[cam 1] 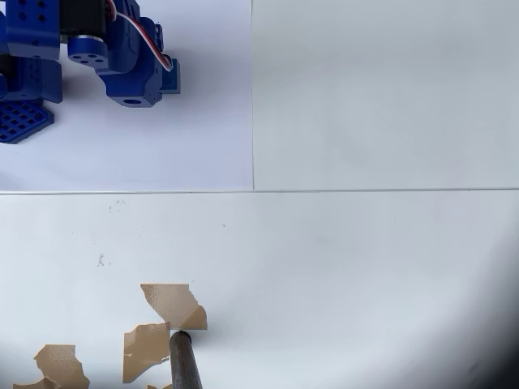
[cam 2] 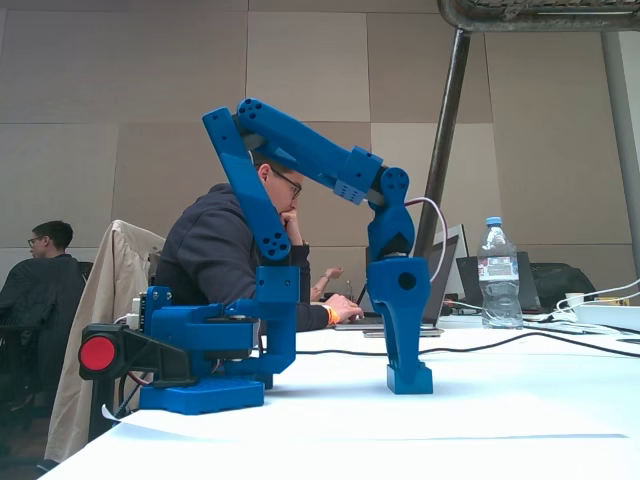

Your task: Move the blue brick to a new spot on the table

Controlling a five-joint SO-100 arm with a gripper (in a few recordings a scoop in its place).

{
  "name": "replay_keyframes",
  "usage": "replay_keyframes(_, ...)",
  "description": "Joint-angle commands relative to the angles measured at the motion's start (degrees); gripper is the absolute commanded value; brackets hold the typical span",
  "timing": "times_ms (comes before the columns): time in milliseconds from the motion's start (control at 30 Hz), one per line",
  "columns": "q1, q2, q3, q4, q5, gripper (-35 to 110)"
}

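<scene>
The white desk [cam 1: 365, 267] lies open on nearly every side of the tool. The broadest bare stretches are past the seam [cam 1: 252, 97] that runs just beyond the tool in the overhead view. The blue arm [cam 2: 300, 150] is folded high and drops steeply, so the tool [cam 2: 408, 368] stands almost upright with its tip down at the desk surface.

Far from the tool, toward the bottom edge of the overhead view, are brown chipped patches [cam 1: 174, 304] and a dark rod [cam 1: 185, 361]. Hard against the tool's tip sits a small blue block [cam 1: 172, 77], which I take to be the blue brick. It merges with the blue tool, so I cannot tell whether the tool is clenched on it, merely touching it, or released.

The step in hand looks like securing the brick before carrying it.
- Make sure both fingers sit squarely on opposite flat sides, low on the brick and not on the studs.
- Lift straight up only enough to clear the desk.
- Swing out over the bare white area across the seam, well short of the chipped patches and the rod.
- Lower until the brick rests flat before letting go, since a tilted release could tip so small a piece.
</scene>
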Motion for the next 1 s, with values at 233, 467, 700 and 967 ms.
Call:
replay_keyframes(233,0.88,-0.70,0.26,-2.99,-1.05,3)
replay_keyframes(467,3.43,6.50,-7.29,7.56,1.58,0)
replay_keyframes(700,17.84,10.81,-16.17,15.56,-2.37,0)
replay_keyframes(967,42.54,-4.39,-30.41,16.88,-6.59,0)
